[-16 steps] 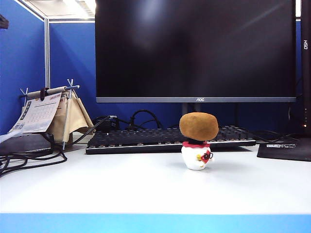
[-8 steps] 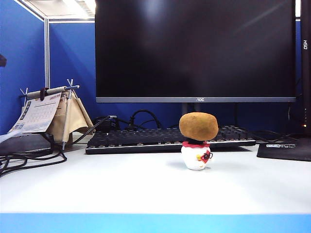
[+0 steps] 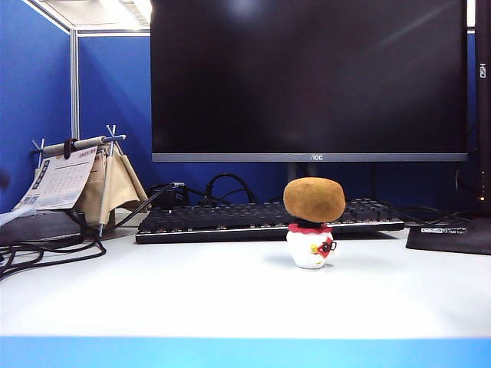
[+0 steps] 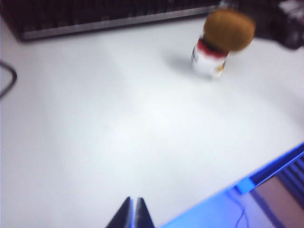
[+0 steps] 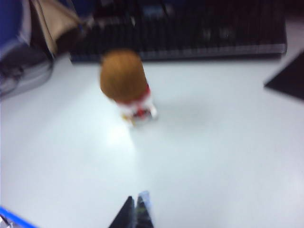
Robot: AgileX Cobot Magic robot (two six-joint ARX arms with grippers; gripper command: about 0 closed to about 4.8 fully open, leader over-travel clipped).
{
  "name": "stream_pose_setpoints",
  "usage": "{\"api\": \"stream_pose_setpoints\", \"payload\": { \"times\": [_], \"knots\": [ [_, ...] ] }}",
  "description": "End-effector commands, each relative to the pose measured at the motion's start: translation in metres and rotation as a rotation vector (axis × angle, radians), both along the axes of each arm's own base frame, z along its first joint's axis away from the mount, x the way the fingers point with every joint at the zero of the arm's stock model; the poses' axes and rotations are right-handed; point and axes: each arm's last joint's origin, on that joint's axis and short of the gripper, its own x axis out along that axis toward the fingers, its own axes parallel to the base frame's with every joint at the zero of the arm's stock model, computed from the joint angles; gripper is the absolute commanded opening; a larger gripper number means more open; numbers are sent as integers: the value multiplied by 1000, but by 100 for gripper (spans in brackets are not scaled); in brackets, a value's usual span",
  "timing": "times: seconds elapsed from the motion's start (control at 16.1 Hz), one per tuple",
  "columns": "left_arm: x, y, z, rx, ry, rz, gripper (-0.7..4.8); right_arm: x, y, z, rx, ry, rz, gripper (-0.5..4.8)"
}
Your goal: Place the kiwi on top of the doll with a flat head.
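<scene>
Two grippers show in their own wrist views, and you will find only a small, dark blurred bit of one arm at the left edge of the exterior view. Starting at the far left of that exterior frame, you have a desk calendar [image 3: 60, 178] on its stand, with black cables [image 3: 46, 251] trailing across the white table [image 3: 230, 295] beneath it. Moving right, a black keyboard [image 3: 230, 218] stretches across the middle, and above it a dark monitor [image 3: 307, 77] fills the upper centre. Just right of centre stands the doll with a flat head [image 3: 311, 245], upright on the table in front of the keyboard, and the kiwi [image 3: 314, 198] sits on top of it, lying on its side and overhanging the doll on both sides. At the far right edge you can see the corner of a black mouse pad [image 3: 453, 236]. In the left wrist view, the left gripper [image 4: 133, 213] has its jaws pressed together with nothing between them, well apart from the doll and kiwi, over bare table near the blue front edge. In the right wrist view, which is quite blurred, the right gripper [image 5: 135, 211] seems likewise closed and empty, also well clear of the kiwi-topped doll.
</scene>
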Motion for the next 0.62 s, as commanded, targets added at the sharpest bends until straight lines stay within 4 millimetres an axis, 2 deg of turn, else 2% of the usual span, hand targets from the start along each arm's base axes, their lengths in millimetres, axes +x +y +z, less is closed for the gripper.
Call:
{"api": "stream_pose_setpoints", "payload": {
  "times": [0.06, 0.19, 0.62],
  "knots": [
    [-2, 1, -8, 32, 51, -6, 25, -1, -1, -9, -31, 71, 0, -6],
    [-2, 1, -10, 40, 65, -11, 25, -3, -2, -16, -59, 124, -6, -6],
    [-2, 1, -10, 39, 61, -9, 25, -3, -1, -16, -57, 125, 0, -6]
  ]
}}
